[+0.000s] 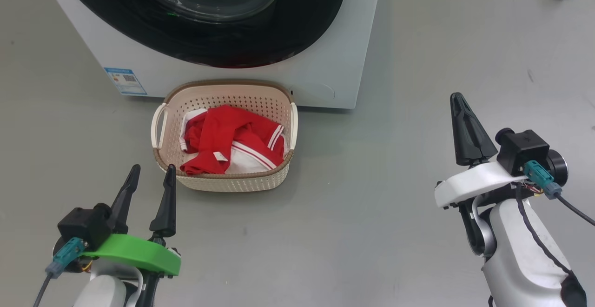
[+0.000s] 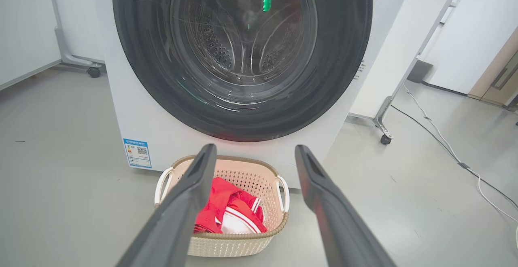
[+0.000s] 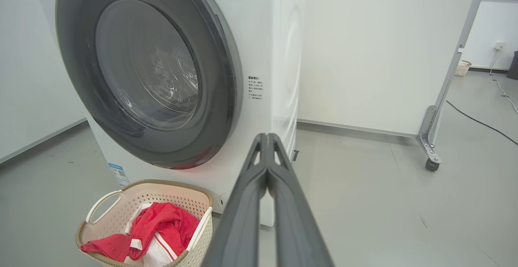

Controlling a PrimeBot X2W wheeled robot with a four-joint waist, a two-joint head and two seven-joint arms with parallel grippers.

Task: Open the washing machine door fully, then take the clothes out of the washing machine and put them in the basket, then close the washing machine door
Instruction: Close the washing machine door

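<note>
Blue sticker (image 1: 125, 81) is sitting low on the washing machine (image 1: 325, 79) front, ahead and left of the left gripper (image 1: 153, 168). QR code is showing, print too small to read. Small printed label (image 3: 255, 90) is sitting just right of the washing machine door (image 1: 279, 42), also unreadable.

Left arm is hanging low over the floor (image 1: 372, 204), green wrist bracket (image 1: 139, 253) on top, fingers pointing forward at the machine. Jaws are standing wide apart, gripping nothing.

The basket (image 1: 223, 183) is sitting on the floor near its fingertips, ahead and slightly right, right in front of the machine. The clothes (image 1: 218, 135) are lying bunched inside it, red with white striped trim. Door is lying flush against the machine front, beyond the basket.

Right arm is hovering well to the right of the basket, fingers pointing forward. Right gripper (image 1: 458, 100) fingers are pressing together, holding nothing and touching nothing.
</note>
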